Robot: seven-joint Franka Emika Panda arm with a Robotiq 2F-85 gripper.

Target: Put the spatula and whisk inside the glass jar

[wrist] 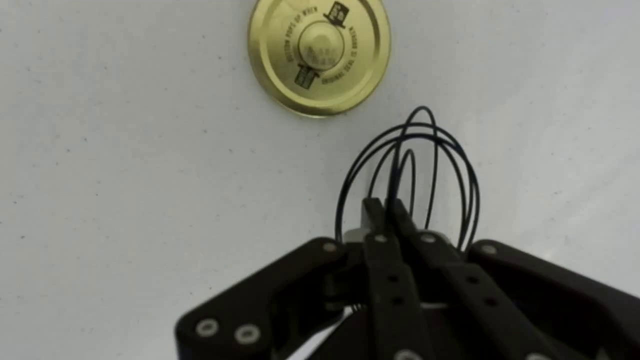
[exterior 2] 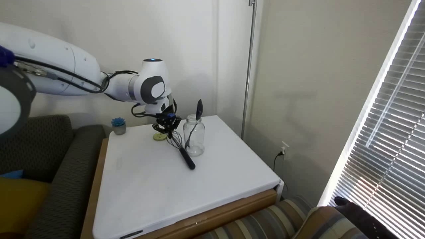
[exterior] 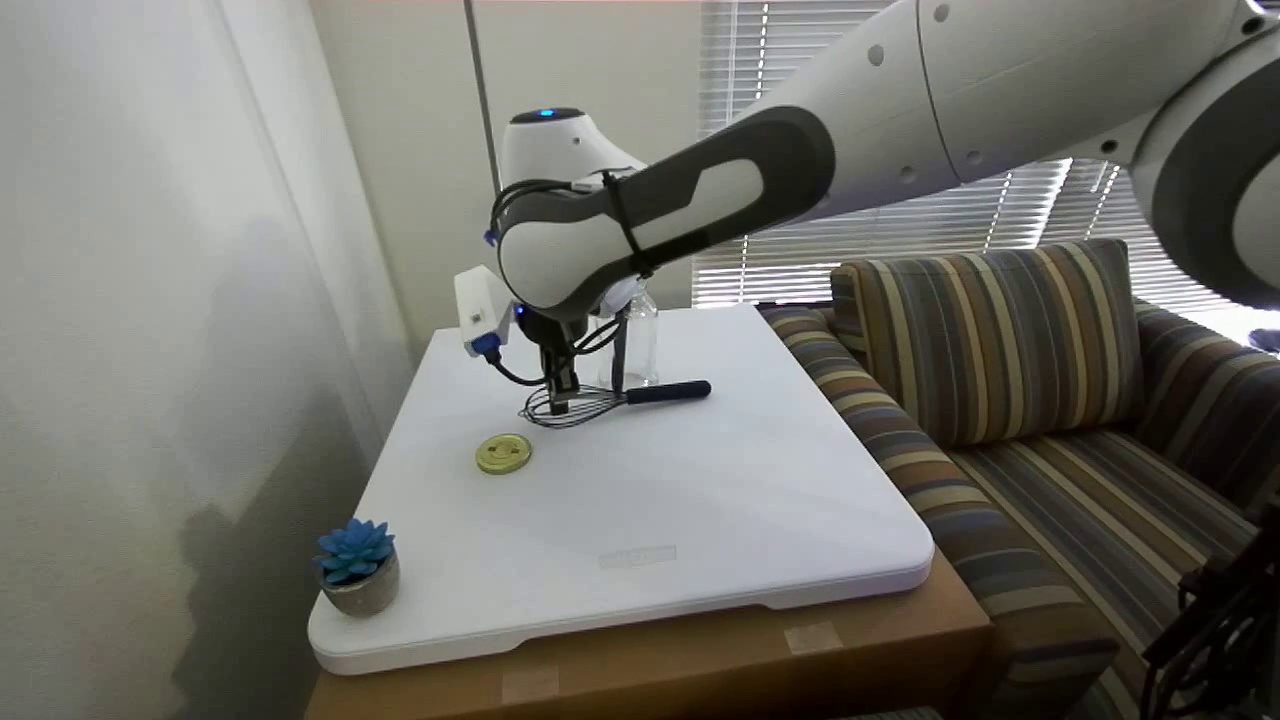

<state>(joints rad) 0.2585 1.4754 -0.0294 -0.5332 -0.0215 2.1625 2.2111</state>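
The whisk (exterior 2: 187,158) lies on the white table in both exterior views, its black handle (exterior: 668,392) pointing away from the gripper. In the wrist view its wire loops (wrist: 477,195) spread around my fingertips. My gripper (wrist: 386,207) points down into the wire head, with the fingers brought together and a dark wire pinched between them. The glass jar (exterior 2: 198,141) stands upright close beside the whisk. Inside it leans the black spatula (exterior 2: 199,109), head up above the rim. In an exterior view the arm hides much of the jar (exterior: 643,345) and the spatula's upper part.
A gold lid (wrist: 320,102) lies flat on the table just past the whisk's wire end. A blue succulent in a grey pot (exterior: 358,570) sits at a table corner. A striped sofa (exterior: 990,345) borders the table (exterior: 720,500), and a wall (exterior: 180,300) rises along the opposite side.
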